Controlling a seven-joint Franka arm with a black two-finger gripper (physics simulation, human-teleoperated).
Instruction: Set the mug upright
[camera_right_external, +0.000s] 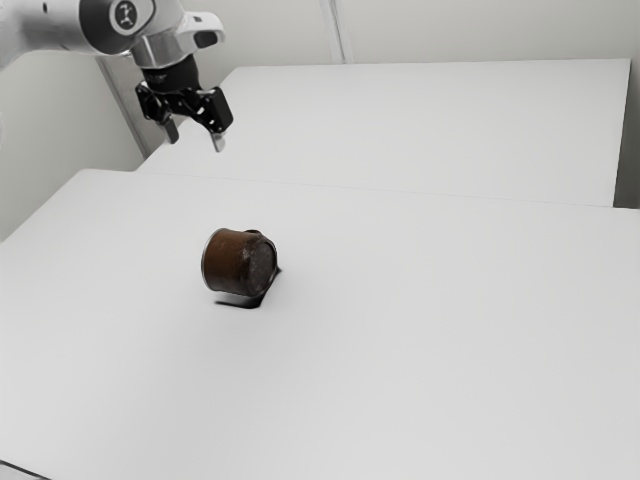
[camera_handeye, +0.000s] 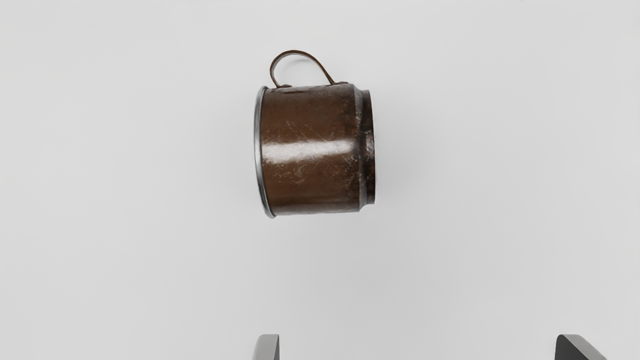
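My gripper (camera_right_external: 194, 142) hangs well above the table in the exterior view, up and toward that view's left from the mug. A brown, scuffed metal mug (camera_right_external: 238, 263) lies on its side, its dark base turned toward the exterior view's right. In the wrist view the mug (camera_handeye: 312, 150) shows its silver rim at one end, the narrower base at the other, and a thin looped handle on its side. The gripper (camera_handeye: 417, 347) is open, its two fingertips wide apart with nothing between them and not touching the mug.
The mug rests on a large white tabletop (camera_right_external: 400, 350). Behind it in the exterior view stands another white surface (camera_right_external: 420, 130), with pale walls beyond. A dark thin line crosses the lower left corner of the exterior view.
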